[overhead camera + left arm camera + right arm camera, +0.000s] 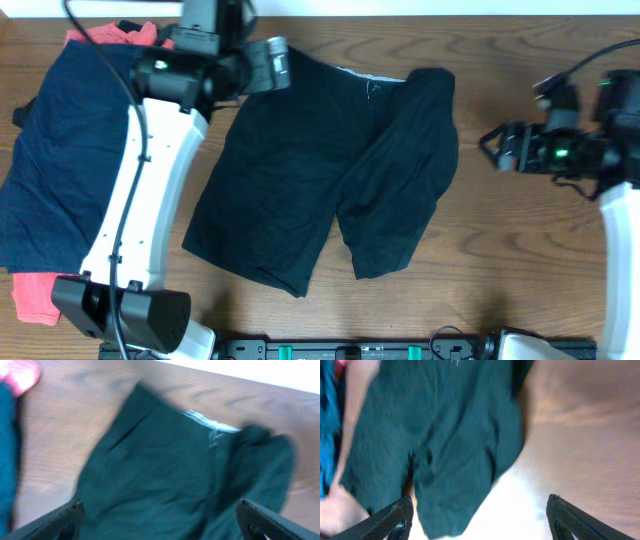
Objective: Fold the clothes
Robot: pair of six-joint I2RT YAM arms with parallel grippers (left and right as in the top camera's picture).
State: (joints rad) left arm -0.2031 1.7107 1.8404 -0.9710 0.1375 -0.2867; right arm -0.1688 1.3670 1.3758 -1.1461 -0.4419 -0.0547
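Nearest the base, the leg hems of the black shorts point(300, 170) were seen. The shorts were laid mid-table point(500, 270), and the right-side leg was bunched narrow. The right gripper point(482, 517) was positioned apart to the right, fingers spread, nothing held. The left gripper point(161, 520) was positioned at the shorts' far left corner, likewise spread and empty.

Step judged: flattening before the fold. The bunched leg should be drawn straight first, then one half laid over the other with the edges matched.

Counted: one black shorts, one navy shorts point(70, 150) at left, and coral cloth point(35, 295) shown under it near and far, one piece or two not told. Two grippers.
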